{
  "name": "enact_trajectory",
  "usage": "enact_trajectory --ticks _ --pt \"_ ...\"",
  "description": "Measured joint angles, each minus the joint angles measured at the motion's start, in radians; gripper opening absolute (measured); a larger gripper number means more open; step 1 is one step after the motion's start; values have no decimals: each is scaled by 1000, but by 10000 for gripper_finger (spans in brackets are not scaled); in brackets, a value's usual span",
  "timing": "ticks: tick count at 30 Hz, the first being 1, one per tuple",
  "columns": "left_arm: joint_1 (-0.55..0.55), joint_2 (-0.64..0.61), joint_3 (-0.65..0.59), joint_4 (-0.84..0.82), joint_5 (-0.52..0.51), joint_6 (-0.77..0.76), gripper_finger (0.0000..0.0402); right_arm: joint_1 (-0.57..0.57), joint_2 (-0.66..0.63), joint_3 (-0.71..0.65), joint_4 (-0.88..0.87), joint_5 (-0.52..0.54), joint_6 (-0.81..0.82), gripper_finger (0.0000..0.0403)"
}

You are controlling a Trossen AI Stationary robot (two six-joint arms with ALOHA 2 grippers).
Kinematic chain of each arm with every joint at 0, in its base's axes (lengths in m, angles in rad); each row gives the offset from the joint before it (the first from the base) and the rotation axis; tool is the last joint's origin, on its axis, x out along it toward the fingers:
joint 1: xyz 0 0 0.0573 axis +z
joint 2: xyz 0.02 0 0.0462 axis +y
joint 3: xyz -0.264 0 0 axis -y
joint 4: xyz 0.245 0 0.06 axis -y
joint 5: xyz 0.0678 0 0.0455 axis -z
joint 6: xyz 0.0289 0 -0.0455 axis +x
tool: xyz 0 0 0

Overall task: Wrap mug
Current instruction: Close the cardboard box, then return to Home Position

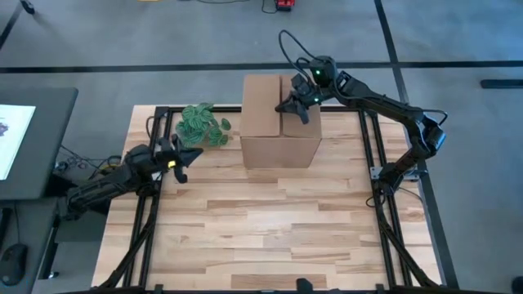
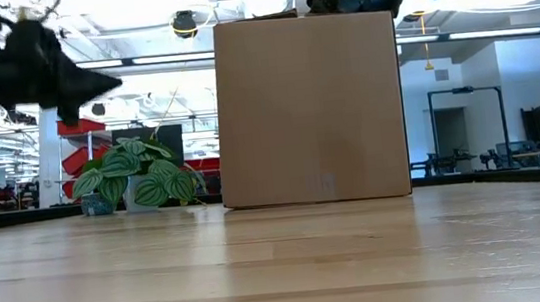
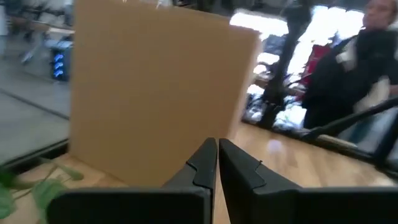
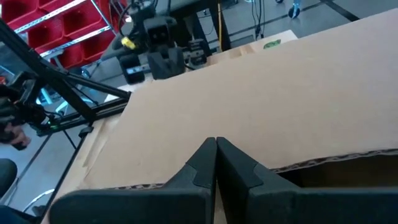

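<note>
Robotics lab or workshop, red parts bins (image 4: 59, 34), equipment stands, open industrial ceiling

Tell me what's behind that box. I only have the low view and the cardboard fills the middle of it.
Observer: From above, the cardboard box stands at the table's far edge, and the right gripper sits over its top, fingers shut.
Operator: Report the top. Open or closed?
Observer: One flap lies flat under the right gripper; the right wrist view shows a dark gap beside that flap's raw edge, so it is not fully closed.
Operator: Give me the left arm.
Observer: The left gripper hangs to the box's left, near the green plant, fingers shut and holding nothing.
Operator: Find the mug.
Observer: No mug shows in any view.
</note>
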Motion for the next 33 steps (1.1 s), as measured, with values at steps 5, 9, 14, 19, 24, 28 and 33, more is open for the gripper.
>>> enact_trajectory --ticks 5,9,14,19,24,28,33 --pt "0 -1 2 -26 -18 -3 0 -1 -39 25 -11 -6 24 0" --pt "1 -1 1 -23 -31 16 0 -1 -135 36 -8 -12 68 0" --pt "1 0 2 -41 -69 24 0 -7 -290 37 -156 -8 71 0" --pt "0 0 3 -57 -78 16 0 17 -463 37 -356 9 99 0" --pt "0 0 3 -51 -77 -8 0 104 -655 -26 -402 100 152 0" --pt "0 0 2 -51 -76 -8 0 191 -828 -171 -378 174 258 0" --pt "0 0 2 -51 -75 -8 0 313 -1045 -433 -185 282 365 0"
